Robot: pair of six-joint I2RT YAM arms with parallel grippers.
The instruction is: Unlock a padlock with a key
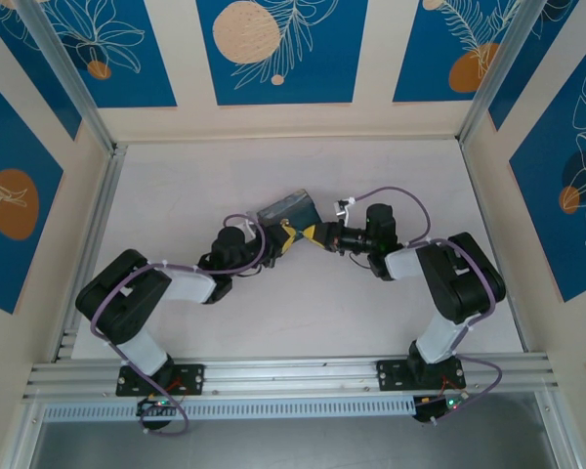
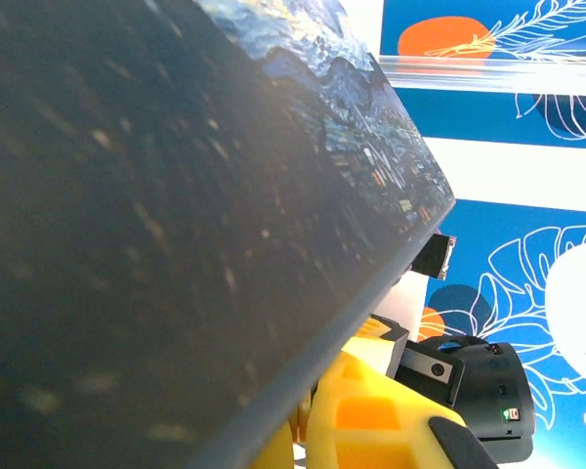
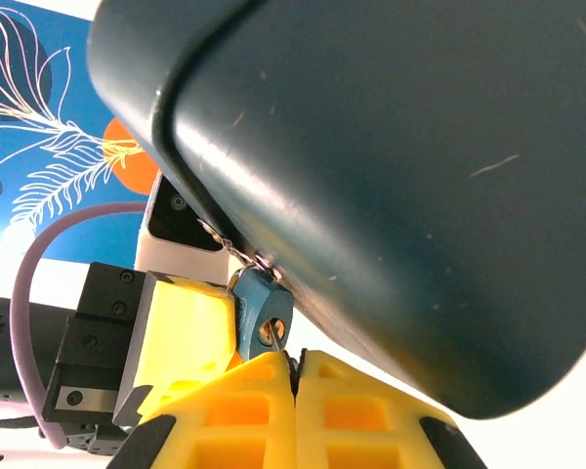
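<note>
The right gripper (image 3: 295, 369), fingers pinched together on the key (image 3: 273, 339) whose tip sits in the padlock (image 3: 260, 305) dangling from the box (image 3: 420, 176), could bend it or twist it out because the lock seems to hang loose; the left gripper (image 1: 285, 241) seems to clamp something, but what I cannot tell.

You can see the padlock (image 3: 265, 311), small and blue-green, just above the tips of your right gripper (image 3: 295, 376). It hangs tilted by its thin metal loop. The key (image 3: 273, 338) is a thin shiny pin, pinched between those tips, its end poking up into the padlock's keyhole.
</note>
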